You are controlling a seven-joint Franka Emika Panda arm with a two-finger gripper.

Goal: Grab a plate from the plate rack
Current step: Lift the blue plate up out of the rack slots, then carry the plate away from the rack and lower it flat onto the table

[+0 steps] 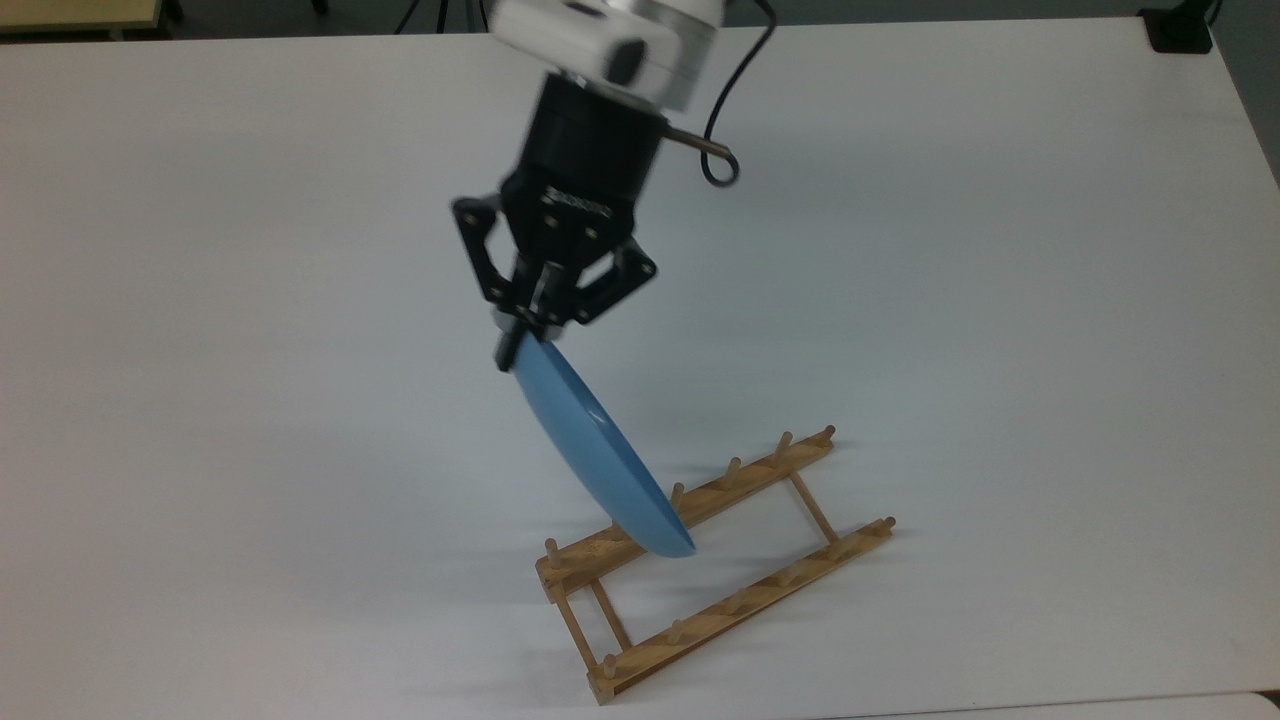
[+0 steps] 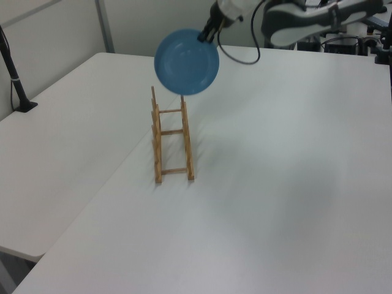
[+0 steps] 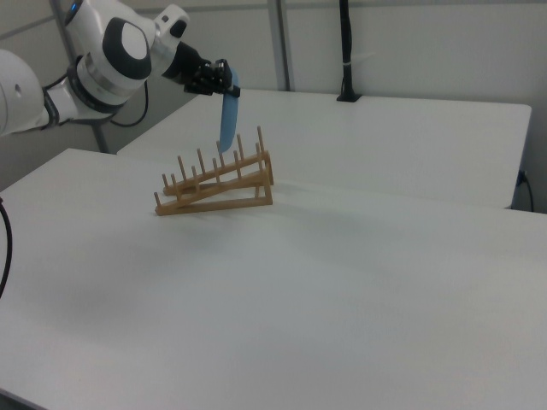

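End effector [image 1: 515,340] clamps the plate [image 1: 592,451] by its rim, edge-down above the plate rack [image 1: 700,560].

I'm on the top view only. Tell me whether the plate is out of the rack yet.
Observer: In the right view the plate hangs edge-on, its lower edge about level with the peg tips of the plate rack; I can't tell if it is fully clear.
Operator: Report the grip.
Observer: In the left view the gripper pinches the plate's upper-right rim, and the plate's round face is turned toward that camera.
Operator: Say what else sits near the rack.
Observer: In the left view only bare table surrounds the rack; a black post stands at the left view's far left.
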